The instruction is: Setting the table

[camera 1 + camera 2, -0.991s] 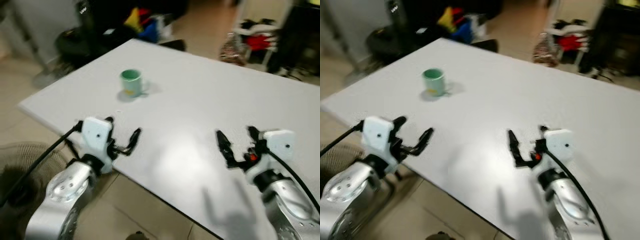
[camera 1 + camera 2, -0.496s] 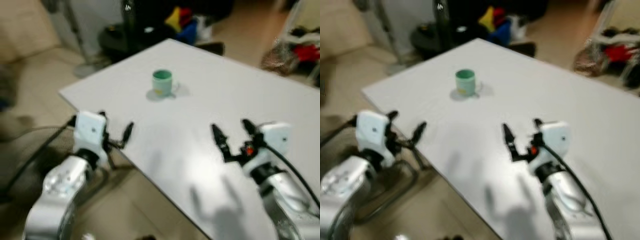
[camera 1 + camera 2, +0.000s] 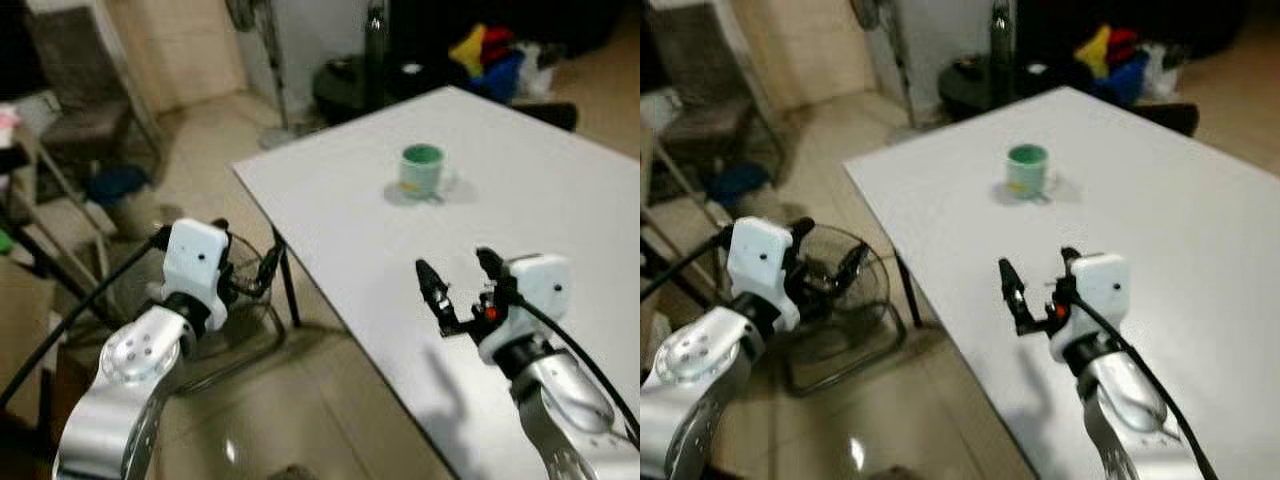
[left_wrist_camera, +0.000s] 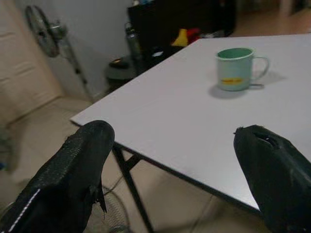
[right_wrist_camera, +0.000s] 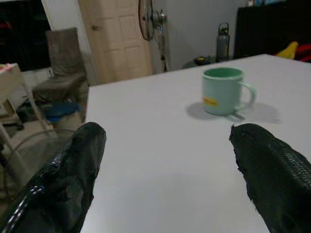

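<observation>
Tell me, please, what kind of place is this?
Probably a lived-in room of a home: a white table with a green mug, a standing fan beside a door, and a chair.

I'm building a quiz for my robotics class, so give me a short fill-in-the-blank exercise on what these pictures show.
1. The only item on the white table is a ______ mug.
2. The mug stands ______, its mouth facing up.
3. The right gripper hovers over the table with its fingers ______.
4. The left gripper is past the table's edge, above the ______ fan standing on the floor.

Missing words: green; upright; open; floor
</observation>
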### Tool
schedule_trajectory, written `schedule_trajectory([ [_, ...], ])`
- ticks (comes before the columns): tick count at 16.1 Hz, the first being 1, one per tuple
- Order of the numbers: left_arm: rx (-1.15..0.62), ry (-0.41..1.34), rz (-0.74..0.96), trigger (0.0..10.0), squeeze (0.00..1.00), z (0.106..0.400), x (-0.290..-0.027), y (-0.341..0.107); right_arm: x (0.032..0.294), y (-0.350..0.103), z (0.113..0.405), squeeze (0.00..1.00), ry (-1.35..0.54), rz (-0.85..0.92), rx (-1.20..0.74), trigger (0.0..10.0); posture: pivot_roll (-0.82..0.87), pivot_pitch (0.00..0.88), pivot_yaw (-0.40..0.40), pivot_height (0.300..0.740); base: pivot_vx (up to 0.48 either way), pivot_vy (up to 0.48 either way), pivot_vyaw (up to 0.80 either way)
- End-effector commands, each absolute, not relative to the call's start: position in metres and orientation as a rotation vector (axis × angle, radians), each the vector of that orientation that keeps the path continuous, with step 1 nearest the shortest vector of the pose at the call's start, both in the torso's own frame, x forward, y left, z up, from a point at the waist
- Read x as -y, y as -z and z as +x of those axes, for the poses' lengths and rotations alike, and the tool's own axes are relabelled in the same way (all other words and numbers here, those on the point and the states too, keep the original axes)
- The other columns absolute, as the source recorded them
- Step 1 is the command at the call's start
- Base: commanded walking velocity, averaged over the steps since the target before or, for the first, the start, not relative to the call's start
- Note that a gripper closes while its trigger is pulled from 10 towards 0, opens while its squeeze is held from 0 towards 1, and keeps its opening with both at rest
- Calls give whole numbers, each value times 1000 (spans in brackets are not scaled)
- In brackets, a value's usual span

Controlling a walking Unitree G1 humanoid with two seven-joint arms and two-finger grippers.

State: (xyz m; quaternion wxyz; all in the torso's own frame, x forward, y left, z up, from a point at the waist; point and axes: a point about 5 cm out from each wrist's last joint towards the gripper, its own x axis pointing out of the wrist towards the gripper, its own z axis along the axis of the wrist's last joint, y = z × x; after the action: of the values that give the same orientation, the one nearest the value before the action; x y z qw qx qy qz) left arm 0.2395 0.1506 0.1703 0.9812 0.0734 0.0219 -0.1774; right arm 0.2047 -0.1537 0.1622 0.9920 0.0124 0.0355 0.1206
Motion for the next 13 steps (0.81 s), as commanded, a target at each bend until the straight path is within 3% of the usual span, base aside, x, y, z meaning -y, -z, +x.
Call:
schedule_trajectory([
  [1,-53,348,154,10000,0,241,-153,-169,152,-166,205,1000,-221,33,-50,10000,35,0,91,740,0,0,800],
  [7,-58,337,143,10000,0,243,-155,-169,147,-163,208,1000,-271,111,-86,10000,33,0,91,740,0,0,800],
  [10,-63,334,134,10000,0,243,-154,-168,148,-162,208,1000,-248,113,-95,10000,34,0,89,740,0,194,0],
  [11,-64,335,134,10000,0,243,-154,-167,149,-162,209,941,-240,109,-96,10000,34,0,89,740,0,326,0],
  [12,-63,337,136,10000,0,243,-154,-168,151,-159,211,804,-228,95,-104,10000,34,0,89,740,0,319,0],
  [13,-63,337,136,10000,0,243,-154,-168,151,-158,211,804,-227,93,-106,10000,34,0,89,740,0,319,0],
])
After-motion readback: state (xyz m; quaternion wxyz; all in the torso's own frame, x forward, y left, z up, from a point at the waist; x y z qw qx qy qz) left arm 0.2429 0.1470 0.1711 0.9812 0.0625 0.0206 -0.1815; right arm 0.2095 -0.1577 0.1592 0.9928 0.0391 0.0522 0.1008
